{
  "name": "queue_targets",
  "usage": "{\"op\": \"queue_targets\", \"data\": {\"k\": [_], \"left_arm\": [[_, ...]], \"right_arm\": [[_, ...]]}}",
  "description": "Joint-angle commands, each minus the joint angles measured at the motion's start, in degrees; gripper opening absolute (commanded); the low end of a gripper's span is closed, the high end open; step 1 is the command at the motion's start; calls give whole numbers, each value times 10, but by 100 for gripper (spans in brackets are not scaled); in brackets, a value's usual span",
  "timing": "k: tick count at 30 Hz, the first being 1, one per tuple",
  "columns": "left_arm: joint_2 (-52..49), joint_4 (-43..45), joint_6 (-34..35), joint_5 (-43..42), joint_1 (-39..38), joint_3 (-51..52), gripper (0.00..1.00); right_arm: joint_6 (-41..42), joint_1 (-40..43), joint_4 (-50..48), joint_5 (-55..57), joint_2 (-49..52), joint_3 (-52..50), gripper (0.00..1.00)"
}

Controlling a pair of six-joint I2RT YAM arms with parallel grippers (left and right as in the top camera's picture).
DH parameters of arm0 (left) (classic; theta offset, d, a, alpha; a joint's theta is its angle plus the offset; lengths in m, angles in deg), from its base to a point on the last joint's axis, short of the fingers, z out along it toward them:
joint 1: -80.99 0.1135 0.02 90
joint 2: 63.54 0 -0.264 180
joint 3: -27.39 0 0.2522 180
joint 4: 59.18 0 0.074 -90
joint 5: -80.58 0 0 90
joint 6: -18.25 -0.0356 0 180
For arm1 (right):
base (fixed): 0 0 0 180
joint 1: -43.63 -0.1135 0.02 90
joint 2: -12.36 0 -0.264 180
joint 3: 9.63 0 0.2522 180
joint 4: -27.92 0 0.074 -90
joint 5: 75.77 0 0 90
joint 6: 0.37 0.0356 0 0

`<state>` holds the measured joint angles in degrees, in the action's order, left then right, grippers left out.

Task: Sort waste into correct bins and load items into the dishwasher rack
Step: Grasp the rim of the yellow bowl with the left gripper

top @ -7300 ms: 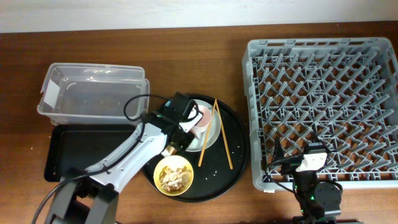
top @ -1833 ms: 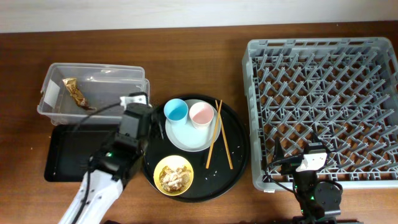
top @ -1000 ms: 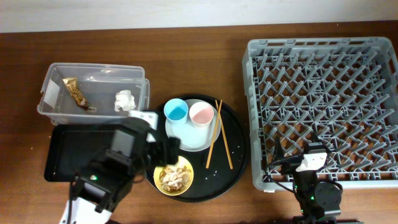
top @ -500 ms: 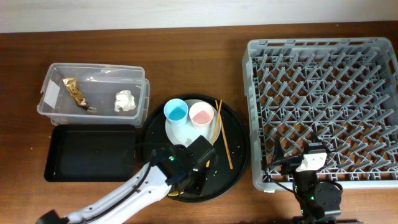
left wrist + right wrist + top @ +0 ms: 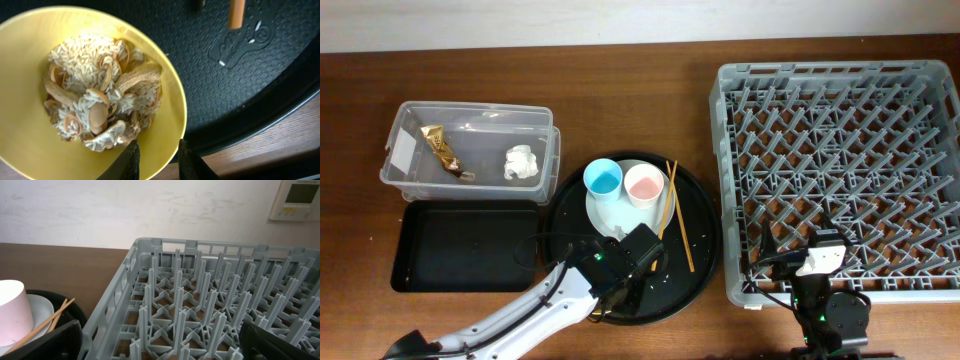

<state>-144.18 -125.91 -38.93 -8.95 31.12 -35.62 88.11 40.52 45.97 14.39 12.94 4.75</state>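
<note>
My left gripper (image 5: pixel 157 162) is open and straddles the near rim of the yellow bowl (image 5: pixel 30 125), one finger inside and one outside. The bowl holds tan food scraps and rice (image 5: pixel 100 95). In the overhead view the left arm (image 5: pixel 625 280) hides the bowl. The tissue wad (image 5: pixel 521 163) and the snack wrapper (image 5: pixel 442 150) lie in the clear tub (image 5: pixel 470 107). The blue cup (image 5: pixel 603 178) and pink cup (image 5: pixel 645 184) stand on the plate (image 5: pixel 610 215), with the chopsticks (image 5: pixel 667 205) beside it. My right gripper (image 5: pixel 160 340) is open and empty at the front left corner of the rack (image 5: pixel 840 165).
The flat black tray (image 5: pixel 460 245) lies in front of the tub. The round black tray (image 5: pixel 700 230) carries the plate, cups, chopsticks and bowl, with rice crumbs scattered on it. The pink cup (image 5: pixel 11 310) shows at the left of the right wrist view.
My left arm swung right from over the flat black tray to the yellow bowl and lowered its fingers over the rim. The tissue now lies in the tub. The right arm has not moved.
</note>
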Motion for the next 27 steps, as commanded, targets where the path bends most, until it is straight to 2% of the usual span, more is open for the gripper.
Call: {"op": "queue_targets", "data": {"k": [1, 9, 12, 15, 20, 24, 27], "left_arm": [[-4, 25, 0, 8, -3, 19, 26], [-5, 35, 2, 10, -3, 35, 26], [-5, 35, 2, 55, -2, 34, 26], [-4, 35, 2, 63, -2, 24, 25], [-5, 52, 2, 186, -2, 21, 25], [-5, 96, 5, 189, -2, 21, 26], [-5, 97, 39, 176, -2, 21, 26]], "right_arm": [[2, -3, 3, 3, -3, -3, 98], [2, -3, 3, 3, -3, -3, 98], [2, -3, 3, 3, -3, -3, 98], [2, -3, 3, 3, -3, -3, 98], [2, -3, 3, 3, -3, -3, 98], [2, -3, 3, 3, -3, -3, 98], [2, -3, 3, 3, -3, -3, 98]]}}
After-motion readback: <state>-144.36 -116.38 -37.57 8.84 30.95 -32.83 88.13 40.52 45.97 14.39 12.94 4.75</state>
